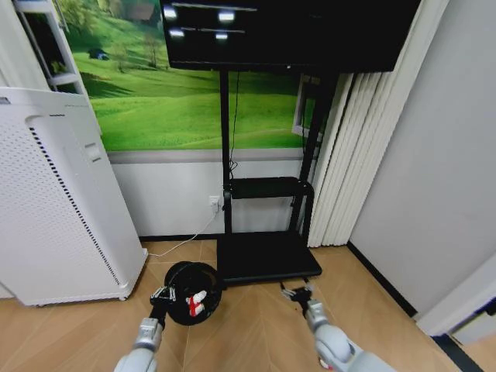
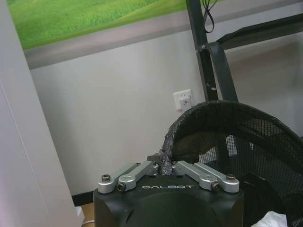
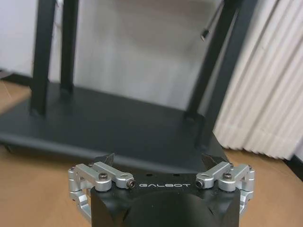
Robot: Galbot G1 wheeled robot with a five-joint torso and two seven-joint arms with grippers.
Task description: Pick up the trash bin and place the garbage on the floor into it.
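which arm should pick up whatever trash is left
Probably the right. The right gripper is open and empty, hovering over bare floor beside the TV stand base. The left gripper is shut on the rim of the trash bin, which holds red-and-white garbage.

Splayed right hand (image 3: 163, 165) before stand base (image 3: 109, 127)

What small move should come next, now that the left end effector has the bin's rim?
Probably pick up the remaining trash with the right end effector while the left keeps hold of the trash bin. The left end effector is shut on its mesh rim, red-and-white garbage already lies inside, and the open right end effector holds nothing above bare floor.
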